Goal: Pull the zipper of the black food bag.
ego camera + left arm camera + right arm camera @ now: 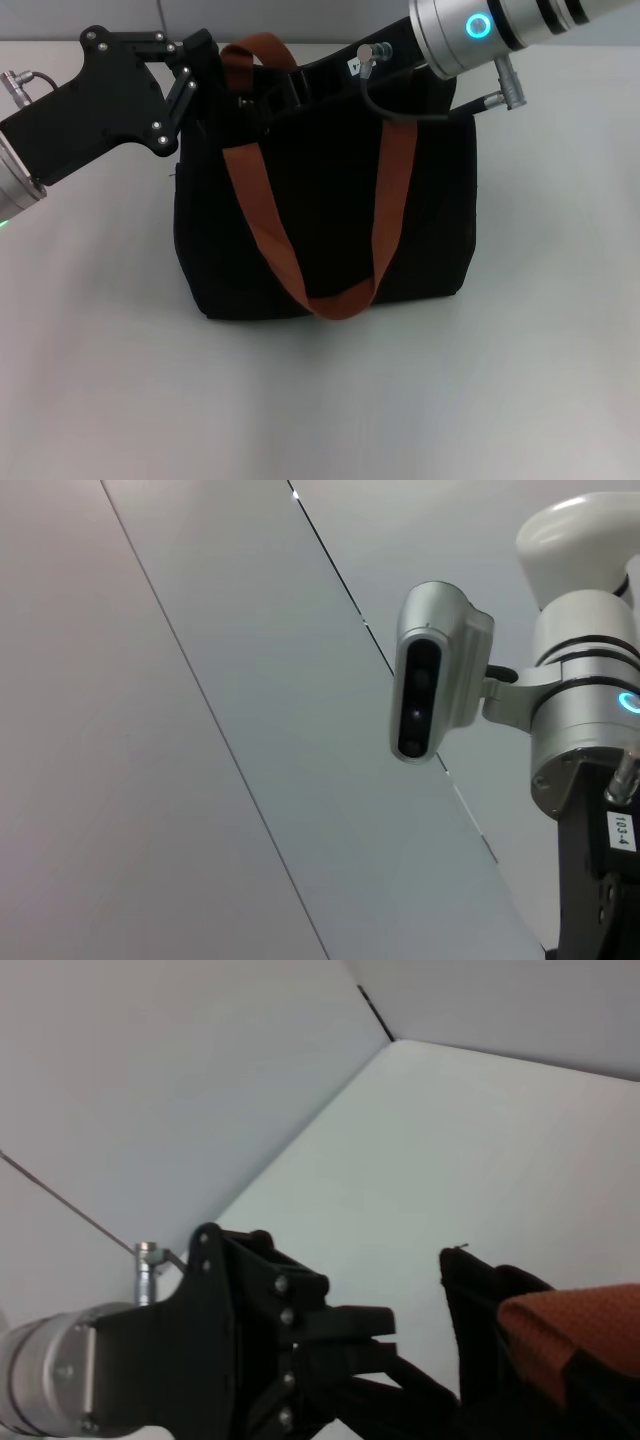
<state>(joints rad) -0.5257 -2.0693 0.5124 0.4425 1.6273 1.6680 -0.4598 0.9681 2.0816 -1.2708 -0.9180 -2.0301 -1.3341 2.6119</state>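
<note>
The black food bag (330, 220) stands upright on the white table, one rust-orange strap handle (265, 220) draped down the front, the other looped up at the top. My left gripper (205, 85) is at the bag's top left corner. In the right wrist view the left gripper (400, 1360) is shut on the fabric beside the raised bag corner (480, 1300). My right gripper (255, 100) reaches from the upper right along the bag's top opening, black against black. The zipper is hidden under the two grippers.
The bag rests on a white table (320, 400) with a grey wall behind. The left wrist view holds only the wall, the right arm's silver wrist (585, 730) and its camera (430, 670).
</note>
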